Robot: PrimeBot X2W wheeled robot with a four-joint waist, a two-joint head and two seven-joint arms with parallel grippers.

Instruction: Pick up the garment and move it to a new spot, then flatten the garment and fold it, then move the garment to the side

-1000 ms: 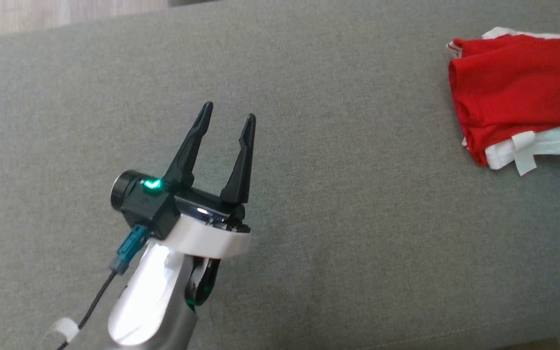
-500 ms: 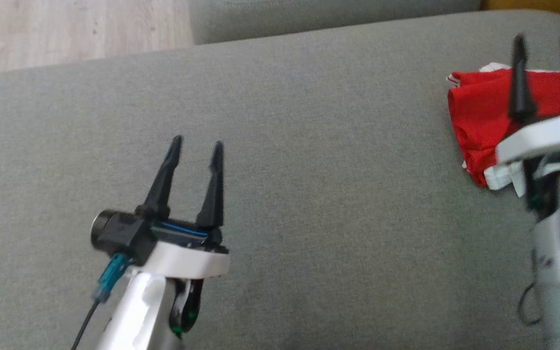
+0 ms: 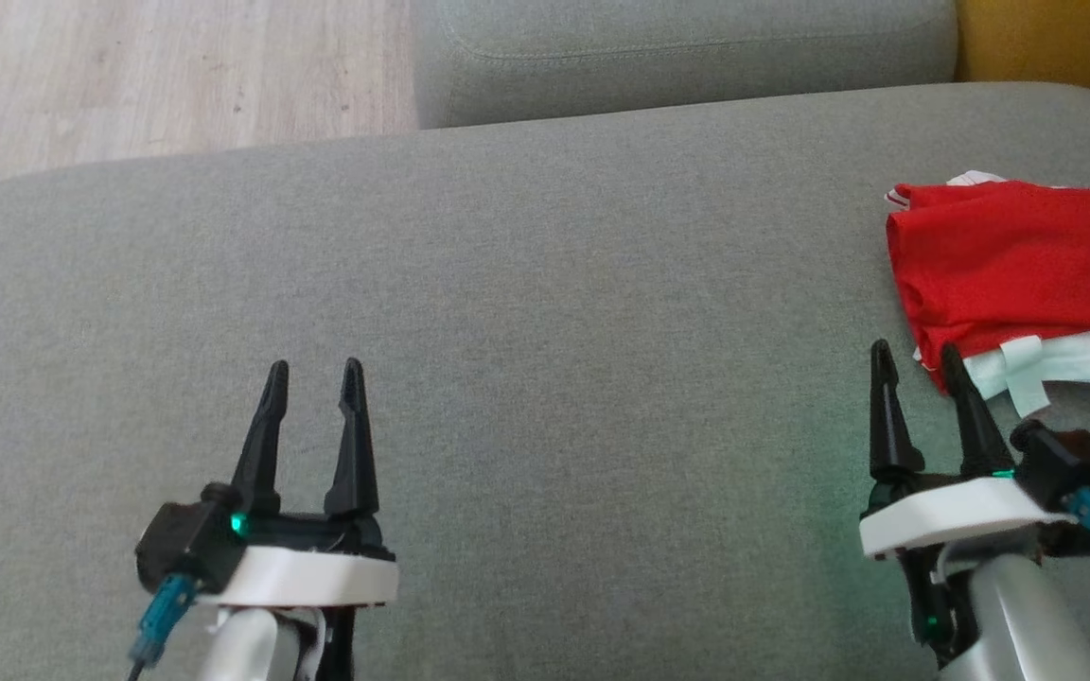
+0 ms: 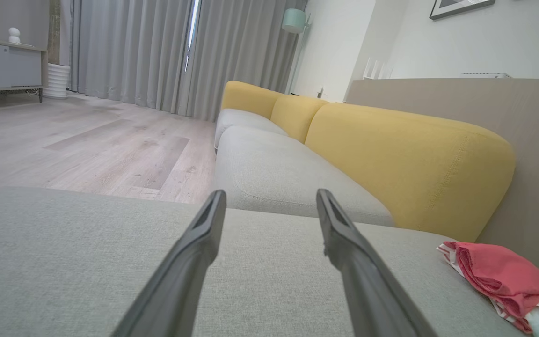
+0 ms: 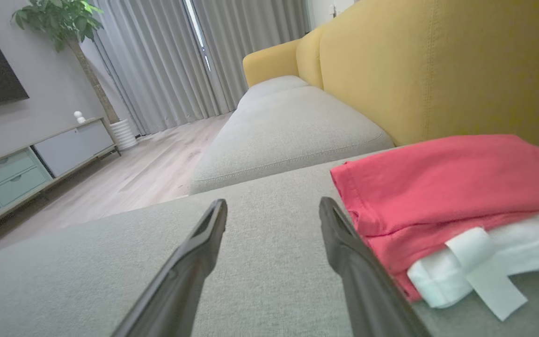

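My left gripper (image 3: 315, 363) and right gripper (image 3: 914, 350) spread wide, empty; garment (image 3: 1009, 255) at two o'clock, soft, light, I'd pinch its near fold

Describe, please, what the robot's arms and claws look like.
The left claw and right claw match: two long, tapering black fingers on a black base, a white collar, and a shiny silver forearm. Each carries a small green light and a teal plug.

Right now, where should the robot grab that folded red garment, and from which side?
Probably the bunched left edge of the red garment, approached low from the bare cushion side by the right gripper, which stands open nearest it. That edge rises in thick folds; the rest lies flat.
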